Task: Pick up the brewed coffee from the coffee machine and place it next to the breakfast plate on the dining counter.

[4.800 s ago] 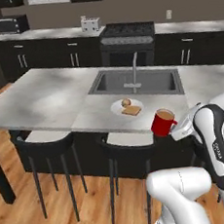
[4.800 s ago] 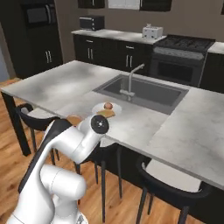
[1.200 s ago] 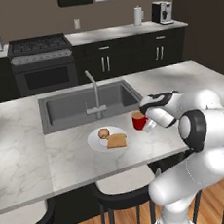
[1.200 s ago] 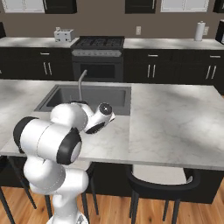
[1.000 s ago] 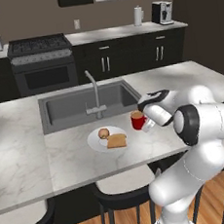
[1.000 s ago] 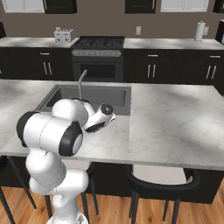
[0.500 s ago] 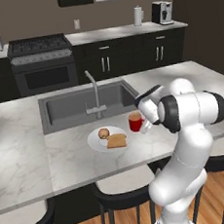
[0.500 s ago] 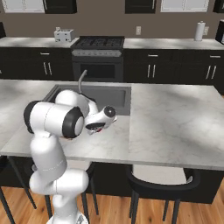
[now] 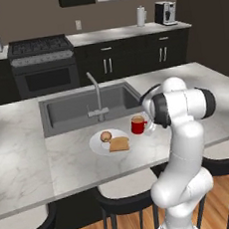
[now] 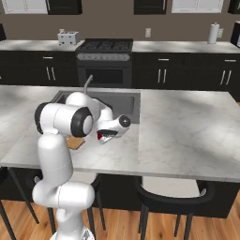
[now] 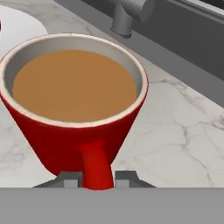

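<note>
Red mug of brewed coffee (image 9: pixel 137 124) stands upright on the marble worktop (image 9: pixel 21 161), just beside the breakfast plate (image 9: pixel 97 144) at the plate's 3 o'clock, in front of the sink (image 9: pixel 71 108). Tool (image 11: pixel 92 180) sits at the mug's handle (image 11: pixel 94 166), a finger tip (image 11: pixel 68 179) on either side of it. Whether they pinch the handle or stand slightly off it I cannot tell from this close angle.

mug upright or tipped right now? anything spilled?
Upright. The red mug stands on the dining counter beside the breakfast plate; its rim looks level, with coffee inside. No spill visible on the marble nearby.
</note>
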